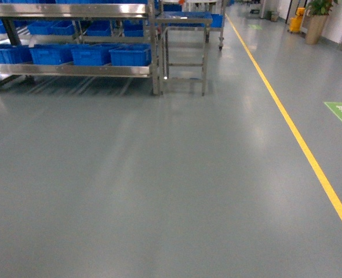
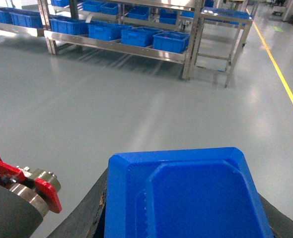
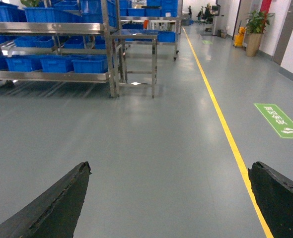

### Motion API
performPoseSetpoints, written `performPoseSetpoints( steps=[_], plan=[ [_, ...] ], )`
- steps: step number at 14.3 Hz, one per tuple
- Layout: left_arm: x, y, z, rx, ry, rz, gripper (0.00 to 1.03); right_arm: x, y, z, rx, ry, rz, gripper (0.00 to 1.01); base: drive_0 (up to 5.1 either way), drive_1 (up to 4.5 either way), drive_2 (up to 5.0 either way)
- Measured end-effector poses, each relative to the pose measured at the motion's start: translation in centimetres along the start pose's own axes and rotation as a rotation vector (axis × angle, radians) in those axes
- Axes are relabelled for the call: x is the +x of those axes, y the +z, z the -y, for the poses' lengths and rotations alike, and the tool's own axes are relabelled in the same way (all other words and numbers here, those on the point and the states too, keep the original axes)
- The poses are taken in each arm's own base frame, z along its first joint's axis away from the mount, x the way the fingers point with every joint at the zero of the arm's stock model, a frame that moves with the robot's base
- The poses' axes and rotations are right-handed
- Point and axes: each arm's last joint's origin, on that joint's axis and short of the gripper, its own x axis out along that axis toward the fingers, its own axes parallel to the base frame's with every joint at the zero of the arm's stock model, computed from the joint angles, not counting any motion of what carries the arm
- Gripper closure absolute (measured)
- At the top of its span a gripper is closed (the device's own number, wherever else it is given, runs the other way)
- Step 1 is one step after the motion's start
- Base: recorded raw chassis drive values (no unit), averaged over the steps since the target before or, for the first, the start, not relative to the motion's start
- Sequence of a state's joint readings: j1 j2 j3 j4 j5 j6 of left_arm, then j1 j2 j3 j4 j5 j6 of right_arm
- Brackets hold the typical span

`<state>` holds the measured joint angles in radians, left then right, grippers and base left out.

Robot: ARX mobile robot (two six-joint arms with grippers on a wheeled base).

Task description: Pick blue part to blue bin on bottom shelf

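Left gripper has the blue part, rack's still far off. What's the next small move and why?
Probably drive the base forward-left toward the bottom shelf. The left gripper holds the blue part, but open floor separates the robot from the blue bins, beyond likely arm reach.

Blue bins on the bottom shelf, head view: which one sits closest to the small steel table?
The rightmost blue bin on the bottom shelf, against the rack's end post beside the steel table; the other bins in that row lie further left.

Blue part [image 2: 186,198]: matt textured plastic. Bottom shelf [image 1: 72,70]: brushed steel. Bins [image 1: 130,55]: glossy blue plastic. Floor [image 1: 159,191]: smooth, semi-gloss grey.
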<state>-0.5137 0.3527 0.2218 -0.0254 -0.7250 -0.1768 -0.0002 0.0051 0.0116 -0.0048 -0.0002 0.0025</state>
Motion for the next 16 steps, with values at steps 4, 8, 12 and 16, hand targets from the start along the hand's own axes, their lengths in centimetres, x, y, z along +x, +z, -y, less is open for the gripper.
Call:
performPoseSetpoints(
  steps=[4,8,12,16],
  plan=[
    [-0.01,0.00,-0.01,0.000,0.000,0.000,0.59,0.00,0.01,0.00,0.000,0.000,0.001,0.03,0.0,2.02,-2.0],
    [0.00,0.01,0.00,-0.001,0.000,0.001,0.59,0.00,0.00,0.00,0.000,0.000,0.000,0.03,0.0,4.07,-4.0],
    [-0.01,0.01,-0.01,-0.001,0.000,0.001,0.59,0.00,0.01,0.00,0.000,0.000,0.001,0.03,0.0,4.06,-4.0],
    [-0.01,0.00,-0.01,0.000,0.000,0.000,0.59,0.00,-0.01,0.00,0.000,0.000,-0.001,0.03,0.0,4.07,-4.0]
  ],
)
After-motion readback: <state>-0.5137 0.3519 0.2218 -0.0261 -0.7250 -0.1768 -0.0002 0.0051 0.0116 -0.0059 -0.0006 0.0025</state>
